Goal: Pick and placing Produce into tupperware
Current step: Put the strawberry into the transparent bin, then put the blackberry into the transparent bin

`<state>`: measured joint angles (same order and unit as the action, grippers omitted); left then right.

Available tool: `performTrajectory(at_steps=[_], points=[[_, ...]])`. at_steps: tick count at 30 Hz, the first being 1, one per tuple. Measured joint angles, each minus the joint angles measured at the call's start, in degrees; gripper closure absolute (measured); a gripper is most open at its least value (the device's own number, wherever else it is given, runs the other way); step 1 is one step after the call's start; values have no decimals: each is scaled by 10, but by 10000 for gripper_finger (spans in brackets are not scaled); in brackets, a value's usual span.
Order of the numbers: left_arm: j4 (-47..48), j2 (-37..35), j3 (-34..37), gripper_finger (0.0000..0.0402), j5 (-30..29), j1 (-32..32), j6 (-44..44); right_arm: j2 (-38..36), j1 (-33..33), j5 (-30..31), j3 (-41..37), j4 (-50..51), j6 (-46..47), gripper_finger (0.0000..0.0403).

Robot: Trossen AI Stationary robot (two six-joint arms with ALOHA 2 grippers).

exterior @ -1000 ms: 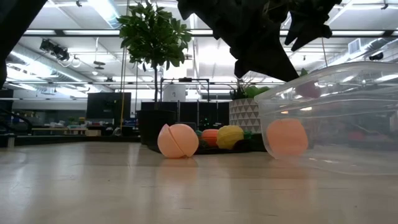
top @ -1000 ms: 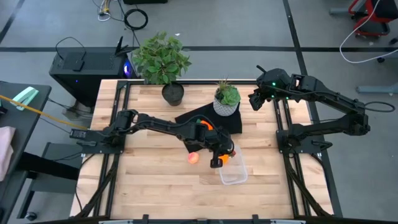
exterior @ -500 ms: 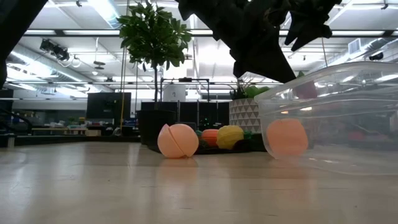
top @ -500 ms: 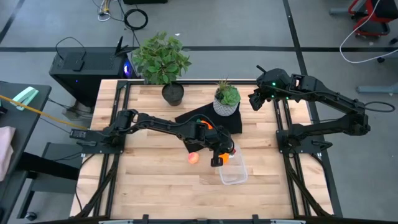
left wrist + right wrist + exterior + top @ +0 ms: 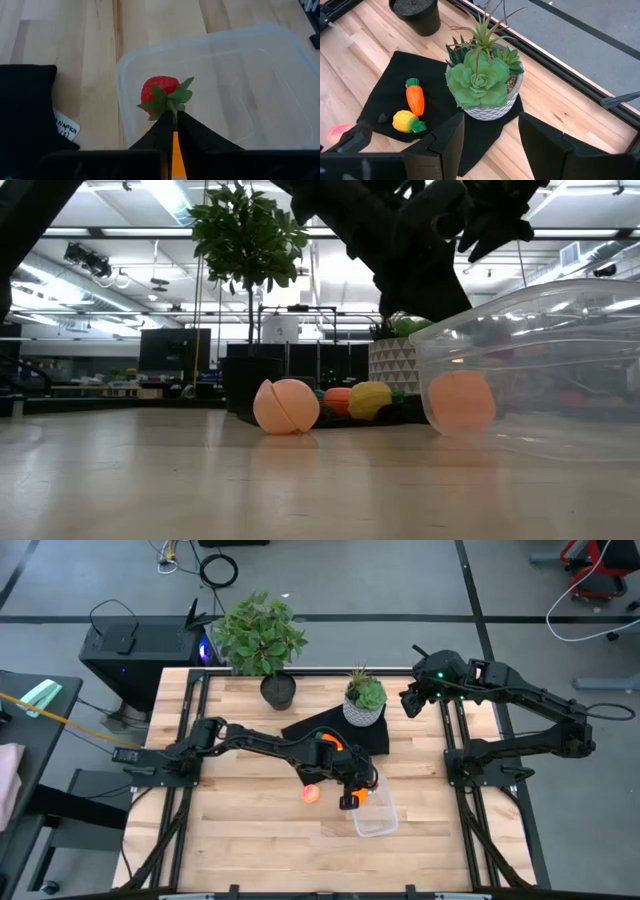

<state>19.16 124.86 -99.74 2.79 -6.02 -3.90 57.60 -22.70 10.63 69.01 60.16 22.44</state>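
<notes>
My left gripper is shut on the tiny red strawberry, above the end of the clear tupperware nearest the mat. An orange ball lies inside the tupperware. The pinkish-red ball rests on the wood left of the tupperware. The carrot and the yellow piece lie on the black mat. My right gripper waits open above the table's far right, by the succulent. My left gripper pinches the strawberry's green leafy top between its two fingertips, pointing down from above. The red body hangs below the fingers over the tupperware's floor; whether it touches the floor I cannot tell.
A succulent in a white patterned pot stands on the mat's far right corner. A leafy plant in a dark pot stands at the far edge. Bare wood lies along the near side of the table.
My left arm has shifted a little above the tupperware, the strawberry still in its fingers. Nothing else has moved.
</notes>
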Motion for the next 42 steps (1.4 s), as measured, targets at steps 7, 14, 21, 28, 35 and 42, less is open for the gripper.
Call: performTrajectory(at_steps=[7, 14, 21, 28, 35, 42], points=[[-5, 0, 0, 388, 0, 0, 1, 0, 0, 0, 0, 0, -1, 208], [-6, 0, 0, 352, 0, 0, 0, 0, 0, 0, 0, 0, -1, 208], [-5, 0, 0, 325, 0, 0, 1, 0, 0, 0, 0, 0, -1, 208], [-28, -5, 0, 312, 0, 1, 2, 0, 0, 0, 0, 0, -1, 208], [14, -48, 0, 293, 0, 13, 1, 0, 0, 0, 0, 2, -1, 208], [139, -80, 4, 270, -4, 33, -22, 0, 0, 0, 0, 3, -3, 208]])
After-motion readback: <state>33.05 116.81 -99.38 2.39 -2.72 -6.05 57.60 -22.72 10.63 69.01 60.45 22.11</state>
